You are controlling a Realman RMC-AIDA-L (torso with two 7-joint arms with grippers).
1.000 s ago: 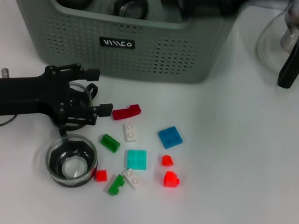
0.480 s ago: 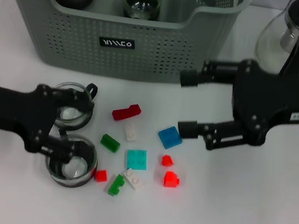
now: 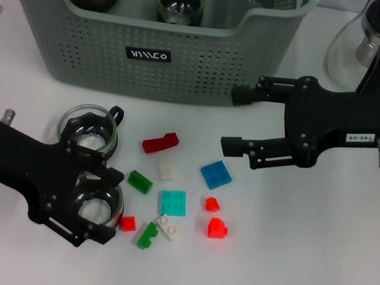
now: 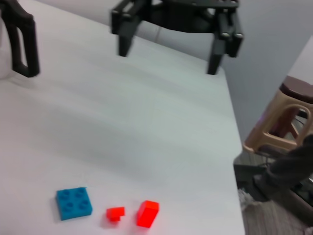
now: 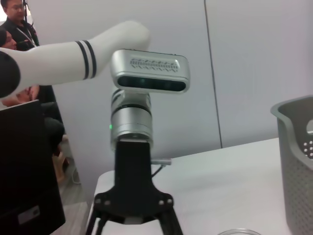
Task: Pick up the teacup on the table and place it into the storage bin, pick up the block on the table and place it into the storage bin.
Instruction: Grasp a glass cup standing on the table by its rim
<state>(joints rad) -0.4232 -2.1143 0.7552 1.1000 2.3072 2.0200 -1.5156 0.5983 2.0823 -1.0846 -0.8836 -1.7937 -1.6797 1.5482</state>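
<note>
Head view: my left tool (image 3: 100,204) straddles the near glass teacup (image 3: 93,203), fingers spread, not yet closed; the storage bin (image 3: 187,61) sits behind. My right tool (image 3: 232,120) hangs open above the blue block (image 3: 215,174). Left wrist view: right tool open, over the worktop (image 4: 146,137). Next, I judge, close and lift.

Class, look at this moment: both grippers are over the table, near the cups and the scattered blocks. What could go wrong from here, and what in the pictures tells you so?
1. The left gripper is open around one glass teacup; a second teacup stands close behind, so the arm may knock it.
2. Small blocks, like the red block and green block, lie beside that fingertip and could be swept aside.
3. The right gripper, open above the blue block, works close to the storage bin wall.
</note>
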